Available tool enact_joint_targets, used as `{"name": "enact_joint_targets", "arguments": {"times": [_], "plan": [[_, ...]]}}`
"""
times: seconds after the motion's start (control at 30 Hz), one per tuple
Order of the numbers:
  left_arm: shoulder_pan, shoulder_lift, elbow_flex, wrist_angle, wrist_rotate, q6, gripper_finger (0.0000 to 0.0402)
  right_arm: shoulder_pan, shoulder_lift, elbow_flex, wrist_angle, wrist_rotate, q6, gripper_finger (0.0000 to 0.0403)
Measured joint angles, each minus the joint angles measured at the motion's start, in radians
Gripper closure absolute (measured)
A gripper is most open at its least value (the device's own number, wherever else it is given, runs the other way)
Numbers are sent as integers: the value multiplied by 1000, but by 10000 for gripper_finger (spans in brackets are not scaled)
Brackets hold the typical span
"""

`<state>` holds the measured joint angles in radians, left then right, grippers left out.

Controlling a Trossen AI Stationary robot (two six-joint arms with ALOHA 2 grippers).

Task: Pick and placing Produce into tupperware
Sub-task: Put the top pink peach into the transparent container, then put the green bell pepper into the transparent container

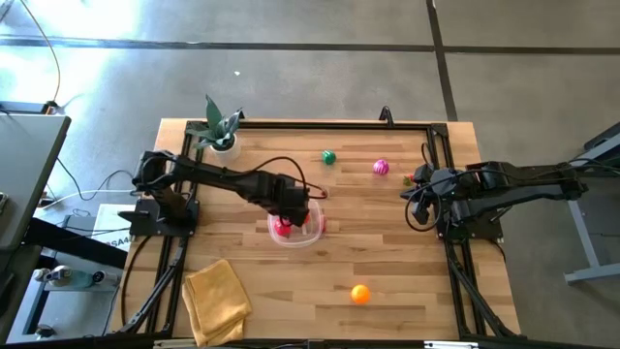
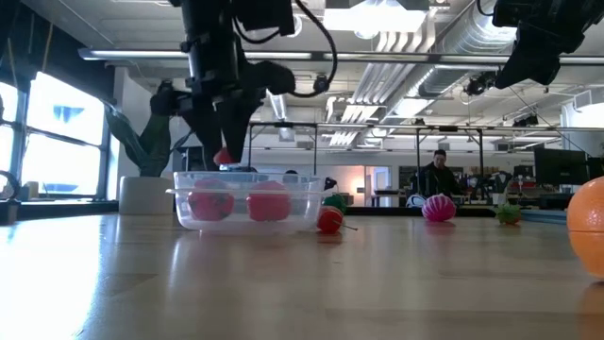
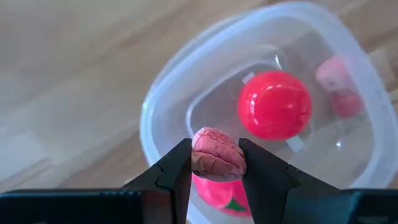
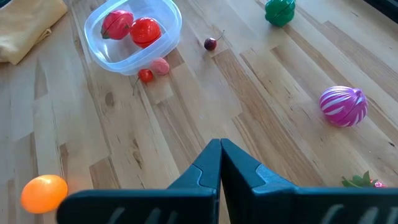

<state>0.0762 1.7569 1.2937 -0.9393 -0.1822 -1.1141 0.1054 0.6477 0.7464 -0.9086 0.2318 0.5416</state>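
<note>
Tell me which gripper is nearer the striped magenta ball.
Right. The right gripper hangs up and a little off from the striped magenta ball; the left gripper hangs over the clear plastic tub.

— What sort of place is this?
— A lab or open workshop hall: exposed ceiling ducts (image 2: 491,42) and strip lights (image 2: 377,17) overhead, a polished concrete floor (image 1: 320,78).
— Anything else?
— A person (image 2: 437,175) sits at far desks, and two robot arms are bolted to a wooden table (image 1: 387,262).
</note>
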Motion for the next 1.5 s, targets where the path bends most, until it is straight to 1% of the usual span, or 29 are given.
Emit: {"name": "enact_joint_targets", "arguments": {"times": [0.17,0.3,0.37,0.67,0.97,1.07,1.3,1.5], "plan": [[2,1,-94,130,41,-10,289,0,0,0,0,0,0,402],[2,1,-141,191,54,-17,289,0,0,0,0,0,0,402],[2,1,-151,193,55,-19,289,0,0,0,0,0,0,402],[3,42,-154,205,55,-20,289,0,0,0,0,0,0,402],[3,43,-154,206,43,-21,288,0,0,0,0,0,0,402],[3,43,-154,206,42,-20,278,0,0,0,0,0,0,402],[3,43,-153,201,33,-12,237,0,0,0,0,0,0,402],[3,43,-153,200,32,-9,233,0,0,0,0,0,0,402]]}}
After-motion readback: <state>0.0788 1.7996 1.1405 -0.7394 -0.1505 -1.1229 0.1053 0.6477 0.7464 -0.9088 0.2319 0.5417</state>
